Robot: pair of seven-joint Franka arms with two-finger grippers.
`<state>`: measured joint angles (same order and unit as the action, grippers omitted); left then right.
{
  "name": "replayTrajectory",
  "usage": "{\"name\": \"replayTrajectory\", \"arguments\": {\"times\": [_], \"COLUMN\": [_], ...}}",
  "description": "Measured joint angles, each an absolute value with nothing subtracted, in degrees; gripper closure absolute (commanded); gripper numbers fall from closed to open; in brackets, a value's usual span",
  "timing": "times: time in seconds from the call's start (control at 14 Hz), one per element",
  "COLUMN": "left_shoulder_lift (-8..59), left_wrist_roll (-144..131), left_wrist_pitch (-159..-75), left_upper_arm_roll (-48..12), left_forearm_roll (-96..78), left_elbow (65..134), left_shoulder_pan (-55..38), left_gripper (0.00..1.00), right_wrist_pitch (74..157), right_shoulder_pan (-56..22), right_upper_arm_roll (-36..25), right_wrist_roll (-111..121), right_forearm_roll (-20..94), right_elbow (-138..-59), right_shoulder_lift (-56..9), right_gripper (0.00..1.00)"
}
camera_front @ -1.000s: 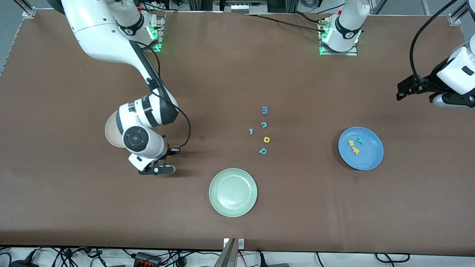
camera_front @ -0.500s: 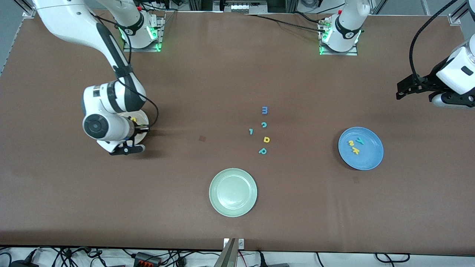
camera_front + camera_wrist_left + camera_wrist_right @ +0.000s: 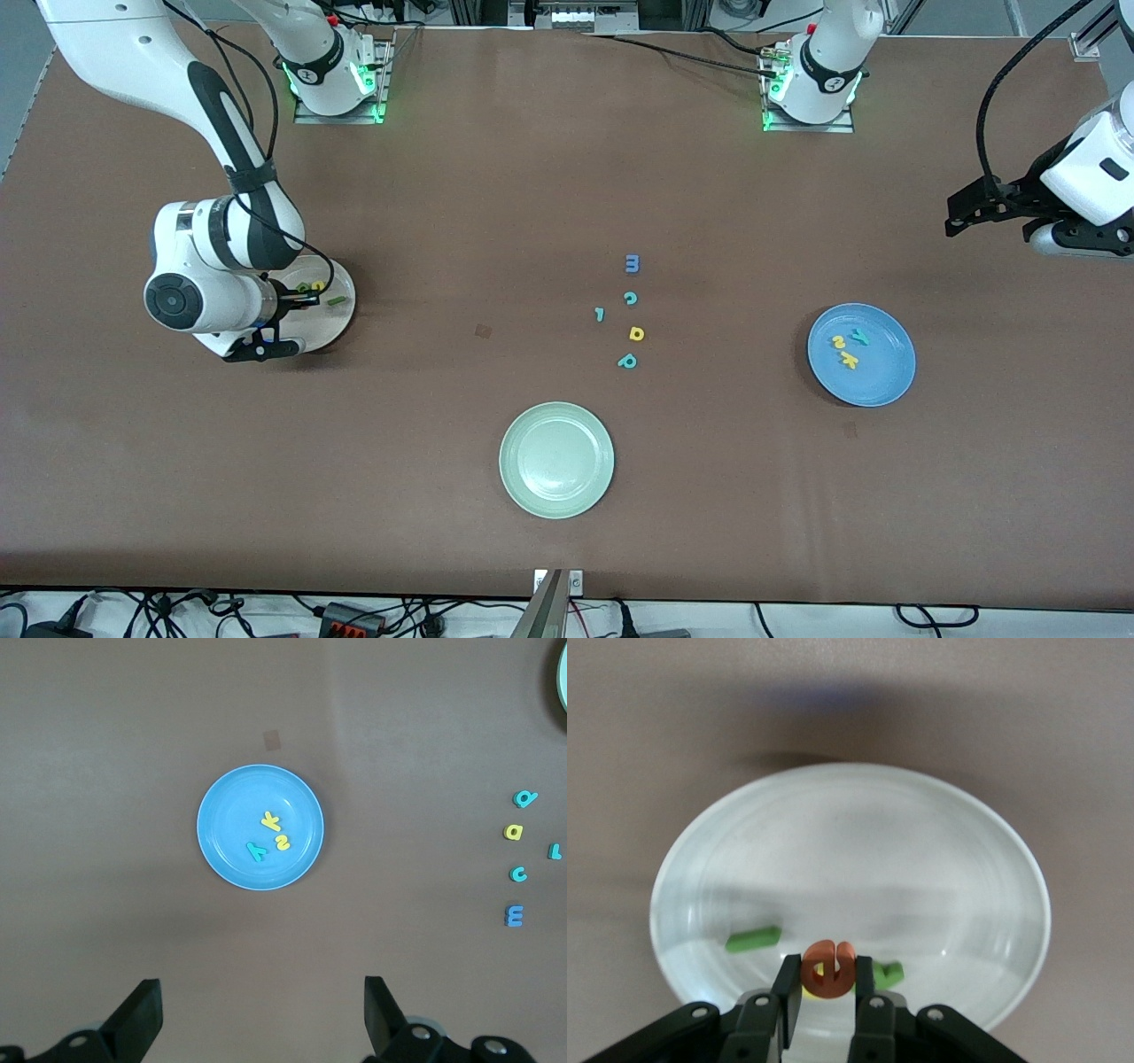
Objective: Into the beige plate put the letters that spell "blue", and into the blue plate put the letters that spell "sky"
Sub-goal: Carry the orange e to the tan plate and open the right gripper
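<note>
My right gripper [image 3: 827, 973] is shut on the orange-red e [image 3: 826, 958] and holds it just above the beige plate [image 3: 850, 824]. In that plate lie the green l [image 3: 753, 939], the green b [image 3: 889, 974] and the yellow u [image 3: 316, 286]. In the front view the right gripper [image 3: 296, 301] hangs over the beige plate [image 3: 344, 310] at the right arm's end of the table. The blue plate [image 3: 890, 377] holds the yellow s [image 3: 838, 341], the yellow k [image 3: 849, 360] and the teal y [image 3: 859, 335]. My left gripper [image 3: 261, 1019] waits open and empty, high above the table near the blue plate [image 3: 226, 811].
A pale green plate [image 3: 512, 461] sits near the front camera at mid-table. Farther from that camera lie loose letters: a blue m [image 3: 632, 263], a teal c [image 3: 630, 299], a small teal letter [image 3: 600, 314], a yellow letter [image 3: 636, 333] and a teal p [image 3: 627, 361].
My right arm has carried the orange-red e toward its own end of the table and now holds it over the beige plate. The left arm has not moved.
</note>
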<state>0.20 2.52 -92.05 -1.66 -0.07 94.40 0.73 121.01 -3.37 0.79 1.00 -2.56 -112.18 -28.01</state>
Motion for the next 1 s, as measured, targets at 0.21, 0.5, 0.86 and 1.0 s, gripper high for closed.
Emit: {"name": "replayTrajectory", "arguments": {"times": [0.21, 0.5, 0.86, 1.0], "left_shoulder_lift": [0.20, 0.20, 0.20, 0.20], "left_wrist_roll": [2.52, 2.52, 2.49, 2.49], "left_wrist_pitch": [-92.00, -91.99, -91.99, -91.98], "left_upper_arm_roll": [-1.62, -1.51, -1.51, -1.51], "left_forearm_roll": [-0.07, -0.07, -0.07, -0.07], "left_elbow": [94.41, 94.41, 94.37, 94.33], "left_shoulder_pan": [0.77, 0.89, 0.89, 0.89], "left_gripper": [0.00, 0.00, 0.00, 0.00], "right_wrist_pitch": [122.45, 118.45, 104.12, 98.60], "right_shoulder_pan": [-3.08, -2.53, -2.00, -0.69], "right_upper_arm_roll": [0.79, 0.78, 0.76, 0.72], "right_wrist_roll": [1.17, -0.40, -2.30, -2.33], "right_forearm_roll": [-2.73, -2.72, -2.71, -2.55], "right_elbow": [-112.15, -109.30, -95.53, -87.88], "right_shoulder_lift": [-29.60, -27.58, -23.33, -22.91], "right_gripper": [0.00, 0.00, 0.00, 0.00]}}
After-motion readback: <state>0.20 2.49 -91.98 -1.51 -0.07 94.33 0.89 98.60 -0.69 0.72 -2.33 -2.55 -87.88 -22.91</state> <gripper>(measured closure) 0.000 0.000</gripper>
